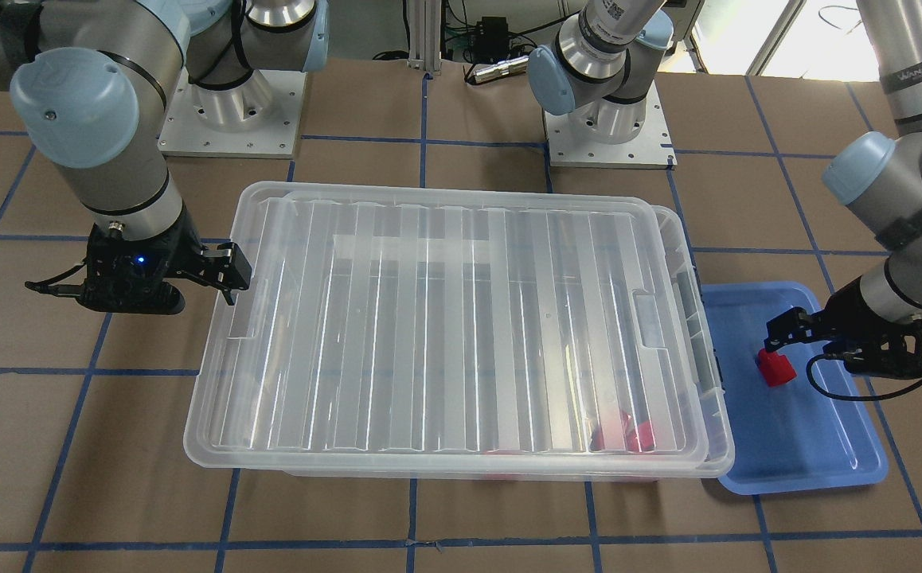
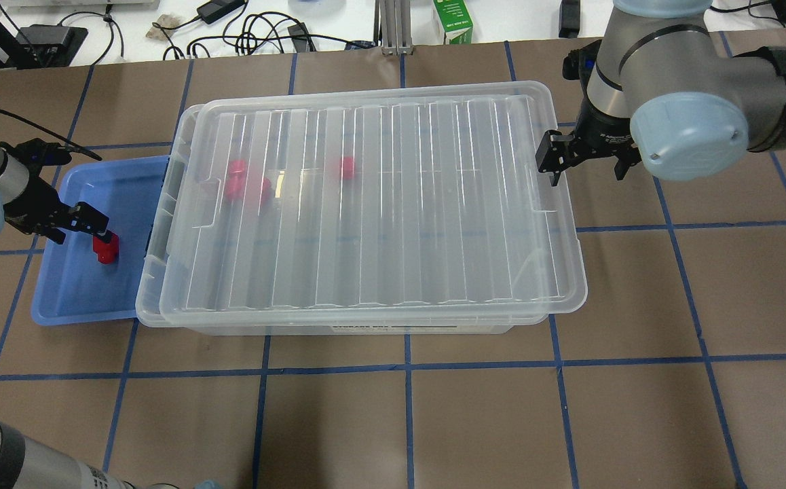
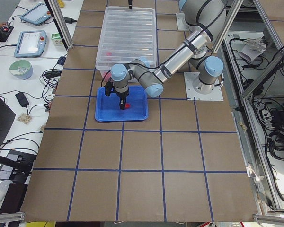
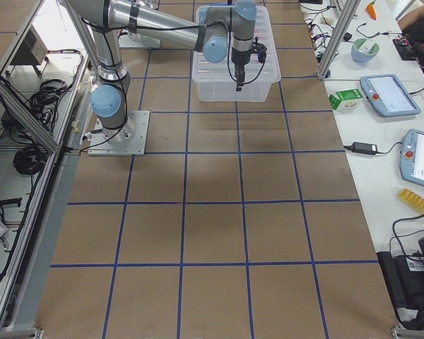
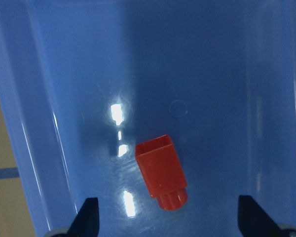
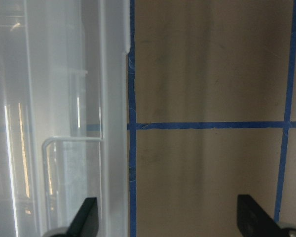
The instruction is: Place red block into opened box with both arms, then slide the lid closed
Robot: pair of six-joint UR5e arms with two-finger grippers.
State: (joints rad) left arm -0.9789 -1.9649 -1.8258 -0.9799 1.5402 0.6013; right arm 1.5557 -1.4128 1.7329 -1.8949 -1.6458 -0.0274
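The red block [image 5: 160,173] lies on its side in the blue tray [image 2: 74,292], stub end toward the wrist camera; it also shows as the red block [image 2: 104,248] [image 1: 775,368]. My left gripper [image 5: 167,217] [image 2: 84,227] hangs open just above it, fingertips on either side, not touching. The clear box [image 2: 161,204] [image 1: 698,318] carries its ribbed lid [image 2: 366,204] [image 1: 445,318], which is shifted toward my right and leaves a narrow gap beside the tray. My right gripper [image 2: 583,161] [image 6: 167,222] is open at the lid's far short end, one fingertip over the rim.
Several red blocks [image 2: 240,182] show blurred through the lid inside the box. The tray touches the box's short side with the grey latch [image 1: 717,374]. Brown table with blue tape lines [image 2: 406,367] lies in front. Cables and gear sit beyond the far edge.
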